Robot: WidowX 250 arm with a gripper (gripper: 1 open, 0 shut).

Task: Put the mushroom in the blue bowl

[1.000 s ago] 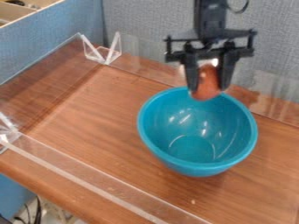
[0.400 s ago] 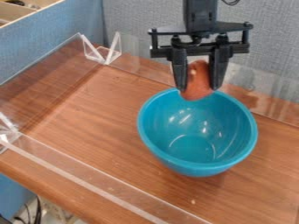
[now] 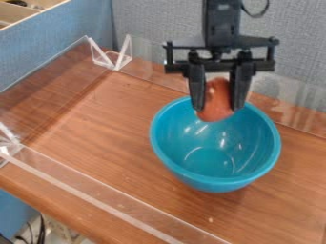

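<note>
So: blue bowl (image 3: 214, 145) sits upright on the wooden tabletop (image 3: 90, 124), toward the right side; teal, glossy, deep; its inside shows only highlights on the walls and floor, nothing resting in it; mushroom (image 3: 219, 99) is not in the bowl, it hangs over the far rim, above the bowl's back portion, clear of the floor.

Gripper (image 3: 220, 107) comes down from above on a dark vertical arm, pointing straight down; black crossbar runs level across the top with the two fingers (image 3: 200, 95) dropping from it on either side of the mushroom; jaws are closed narrow on the mushroom, which fills the gap between them; fingertips sit about level with the bowl's far rim, whether they touch the rim I cannot tell.

Mushroom reads as a reddish-orange oblong, long axis roughly vertical, in line with the fingers; a paler patch shows near its upper end; too blurred to say which end is cap and which is stem.

Around it: clear acrylic wall (image 3: 57, 67) runs along the left edge of the table and another along the near edge; clear acrylic stand (image 3: 112, 53) at the back left; blue-grey panel (image 3: 152, 29) behind; cardboard box (image 3: 32, 24) at upper left.
</note>
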